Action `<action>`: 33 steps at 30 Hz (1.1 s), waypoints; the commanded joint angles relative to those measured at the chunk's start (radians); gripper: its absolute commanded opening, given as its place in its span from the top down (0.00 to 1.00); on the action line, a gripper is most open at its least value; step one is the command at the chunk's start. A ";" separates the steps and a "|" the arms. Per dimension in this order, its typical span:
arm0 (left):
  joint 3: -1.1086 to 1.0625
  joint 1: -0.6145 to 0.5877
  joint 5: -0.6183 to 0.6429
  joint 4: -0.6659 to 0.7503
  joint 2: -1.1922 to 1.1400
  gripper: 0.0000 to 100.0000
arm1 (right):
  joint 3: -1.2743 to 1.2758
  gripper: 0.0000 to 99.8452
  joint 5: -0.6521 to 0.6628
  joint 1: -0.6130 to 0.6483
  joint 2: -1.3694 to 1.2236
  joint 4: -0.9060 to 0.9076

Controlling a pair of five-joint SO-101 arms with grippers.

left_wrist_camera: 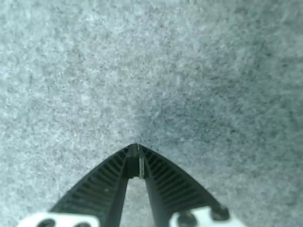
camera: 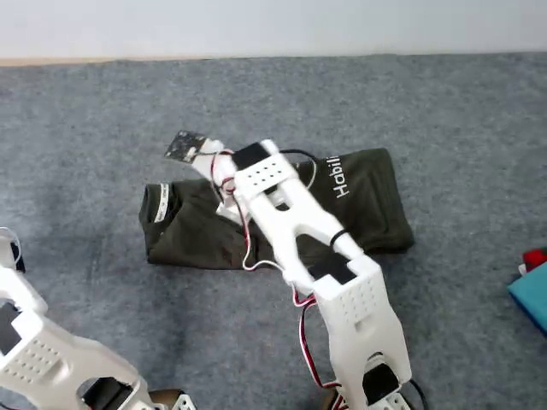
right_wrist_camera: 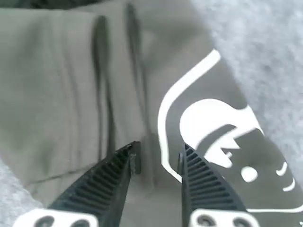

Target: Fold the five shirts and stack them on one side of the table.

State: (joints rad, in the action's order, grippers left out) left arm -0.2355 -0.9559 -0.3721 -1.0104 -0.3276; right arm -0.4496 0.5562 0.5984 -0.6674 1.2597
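The right gripper (right_wrist_camera: 158, 158) holds its fingers a narrow gap apart with nothing between them, right over the dark shirt (right_wrist_camera: 61, 85), which lies partly folded mid-table (camera: 102, 111). The left gripper (left_wrist_camera: 138, 153) is closed and empty above bare table. Folding this shirt seems to be the step in hand, and the next move likely calls for pinching a cloth edge.

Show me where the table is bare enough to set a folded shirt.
Bare mat lies beyond the shirt, and left of it, where the left gripper hangs shut. There is also room between the shirt and the blue object. Crowded: the middle, with the right gripper open over the shirt.
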 commanded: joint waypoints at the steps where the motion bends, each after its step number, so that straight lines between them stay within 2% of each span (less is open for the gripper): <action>1: 0.027 0.000 -0.009 0.017 0.069 1.00 | -0.051 0.86 0.006 -0.002 0.024 0.025; 10: 0.031 -0.002 -0.009 0.006 0.074 1.00 | -0.051 0.86 0.006 0.050 0.185 0.185; 15: 0.105 0.000 -0.003 -0.127 0.074 1.00 | -0.051 0.88 0.002 0.015 0.216 0.297; 19: 0.199 0.015 0.052 -0.244 0.074 1.00 | -0.051 0.91 -0.094 -0.050 0.245 0.343; 24: 0.335 0.078 0.101 -0.428 0.098 1.00 | -0.049 0.91 -0.141 -0.134 0.292 0.414; 28: 0.346 0.157 0.161 -0.457 0.258 1.00 | -0.049 0.91 -0.152 -0.208 0.346 0.458; 33: 0.344 0.324 0.187 -0.529 0.454 1.00 | -0.048 0.91 -0.153 -0.300 0.424 0.481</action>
State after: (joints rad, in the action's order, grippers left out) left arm 0.0729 -0.7258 -0.2002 -1.4937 -0.0084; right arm -0.4496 0.4135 0.3483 -0.3391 1.7246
